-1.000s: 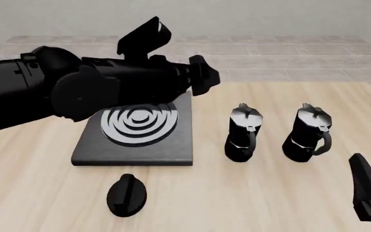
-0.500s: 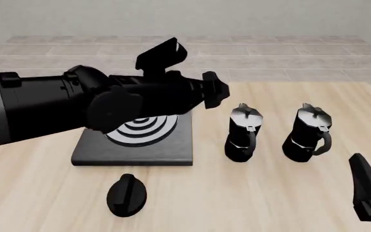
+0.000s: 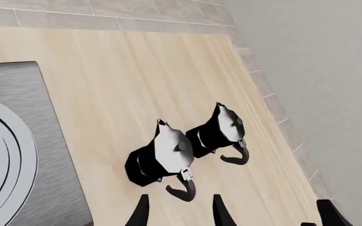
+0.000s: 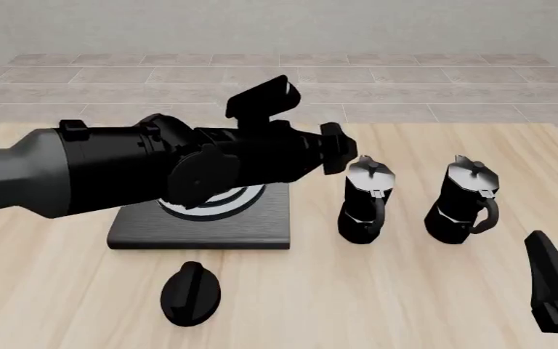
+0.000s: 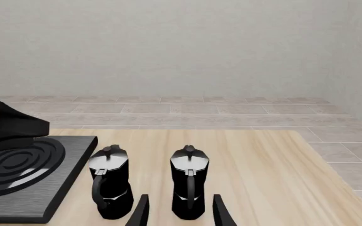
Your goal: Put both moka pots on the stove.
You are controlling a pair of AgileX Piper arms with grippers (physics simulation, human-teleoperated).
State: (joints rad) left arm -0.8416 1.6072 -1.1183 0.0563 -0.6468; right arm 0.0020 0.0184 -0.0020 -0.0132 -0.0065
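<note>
Two faceted black moka pots [image 4: 365, 200] [image 4: 463, 200] — silvery lids, curved handles — stand beside the stove [image 4: 259, 222]; both hands [image 3: 179, 212] [image 5: 179, 209] spread wide.

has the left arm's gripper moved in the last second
Yes. In the front view the left gripper has travelled rightward over the flat black stove slab, closing on the nearer black faceted moka pot.

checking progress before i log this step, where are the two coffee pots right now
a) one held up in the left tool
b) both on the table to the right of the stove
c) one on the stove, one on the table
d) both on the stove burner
b: both coffee pots stand upright on the wooden table, off to the right of the stove, and neither is in a tool.
</note>
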